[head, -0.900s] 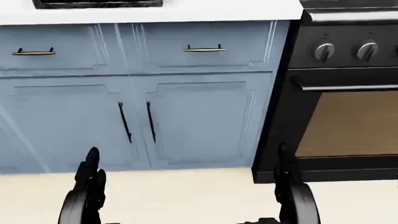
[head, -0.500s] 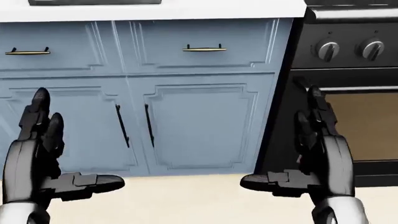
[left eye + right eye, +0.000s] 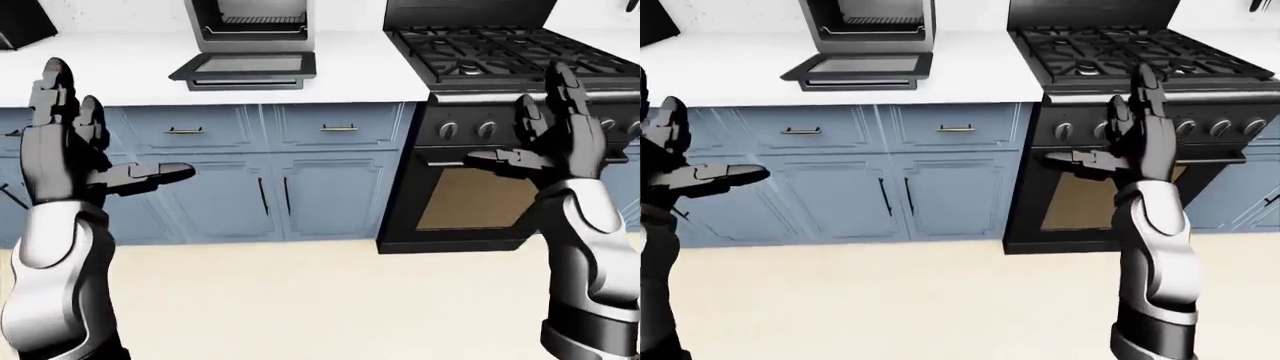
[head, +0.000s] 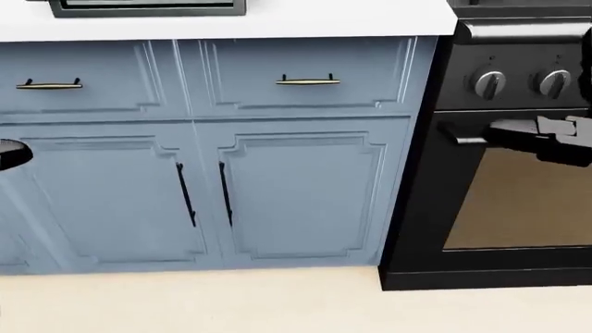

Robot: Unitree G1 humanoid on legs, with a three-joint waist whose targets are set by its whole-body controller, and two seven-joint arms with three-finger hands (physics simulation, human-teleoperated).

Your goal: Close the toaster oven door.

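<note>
I see the toaster oven (image 3: 250,26) as brushed grey metal, its lowered door (image 3: 245,69) a dark frame around smooth glass. The countertop (image 3: 130,71) looks matt white. Cabinet fronts (image 3: 330,184) are blue paint with a streaky sheen; drawer pulls (image 4: 307,81) brassy metal. The stove (image 3: 480,180) is glossy black. My left hand (image 3: 70,142) and right hand (image 3: 555,139) appear dark satin plastic.

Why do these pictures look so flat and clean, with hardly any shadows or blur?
They are simulator renders. In the left-eye view the toaster oven door and both raised hands, left hand and right hand, are sharp and evenly lit. The head view shows faint streaks of sheen on the blue cabinets.
</note>
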